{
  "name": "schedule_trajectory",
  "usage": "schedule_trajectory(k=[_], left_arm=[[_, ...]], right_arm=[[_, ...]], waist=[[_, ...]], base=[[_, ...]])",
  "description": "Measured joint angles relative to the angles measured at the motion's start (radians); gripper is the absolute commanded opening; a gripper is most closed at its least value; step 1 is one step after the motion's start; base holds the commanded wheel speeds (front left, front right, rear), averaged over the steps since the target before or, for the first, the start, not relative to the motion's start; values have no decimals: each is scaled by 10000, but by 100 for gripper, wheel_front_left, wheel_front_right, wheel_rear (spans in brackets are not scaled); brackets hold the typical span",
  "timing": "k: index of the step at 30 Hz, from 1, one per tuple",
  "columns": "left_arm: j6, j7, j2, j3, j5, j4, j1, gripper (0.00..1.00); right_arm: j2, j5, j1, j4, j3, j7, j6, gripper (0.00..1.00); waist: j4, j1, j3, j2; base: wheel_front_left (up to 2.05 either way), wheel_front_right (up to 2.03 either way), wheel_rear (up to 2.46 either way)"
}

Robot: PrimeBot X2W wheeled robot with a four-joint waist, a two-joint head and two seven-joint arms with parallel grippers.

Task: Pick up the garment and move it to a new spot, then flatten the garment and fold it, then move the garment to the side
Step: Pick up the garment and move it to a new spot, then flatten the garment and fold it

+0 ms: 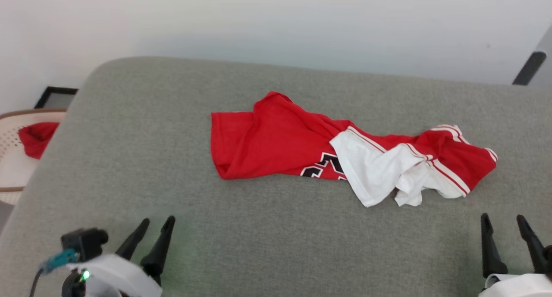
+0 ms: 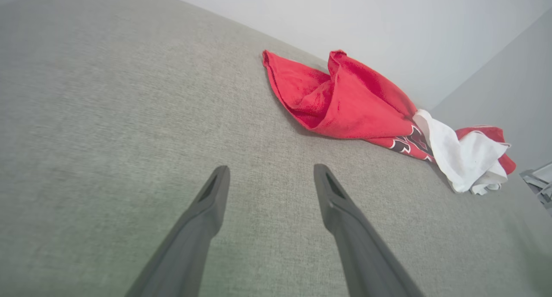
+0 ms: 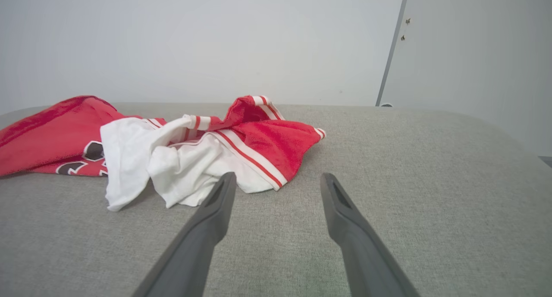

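Both pairs of jaws stand wide apart, holding nothing. In the head view the left gripper point(image 1: 158, 220) sits at seven o'clock and the right gripper point(image 1: 503, 216) at five, both over the grey upholstered surface point(image 1: 129, 159). Beyond them the garment point(image 1: 276, 146) lies crumpled mid-surface, apart from both grippers. Its red body is toward nine o'clock, its white sleeve and striped trim toward three, and the sleeve partly covers the black numerals. Farther off at nine o'clock a pale woven basket point(image 1: 8, 167) holds a red cloth point(image 1: 36, 137). A pale wall point(image 1: 302, 25) stands at twelve.
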Motion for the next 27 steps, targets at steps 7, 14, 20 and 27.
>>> schedule_trajectory(k=[7, 14, 20, 27], left_arm=[[575, 2, -364, 2180, 2433, -1576, 1704, 100], [884, -4, -1361, 4374, 4978, -2926, 2748, 100], [385, -4, -2190, 5212, 6167, -3045, 3357, 100], [-82, -4, -2757, 5760, 6753, -2836, 3420, 100]], right_arm=[[-67, 17, 112, -376, -224, 134, 0, 100], [-42, 33, -65, -688, -326, 159, 0, 100], [109, 31, -63, -711, -316, 169, 0, 100], [180, 29, -74, -644, -311, 121, 0, 100]], waist=[[204, 0, -430, 0], [45, 1, -490, 0], [-62, 0, -372, 0], [-141, 0, -277, 0]], base=[[0, 0, 0], [0, 0, 0], [0, 0, 0], [0, 0, 0]])
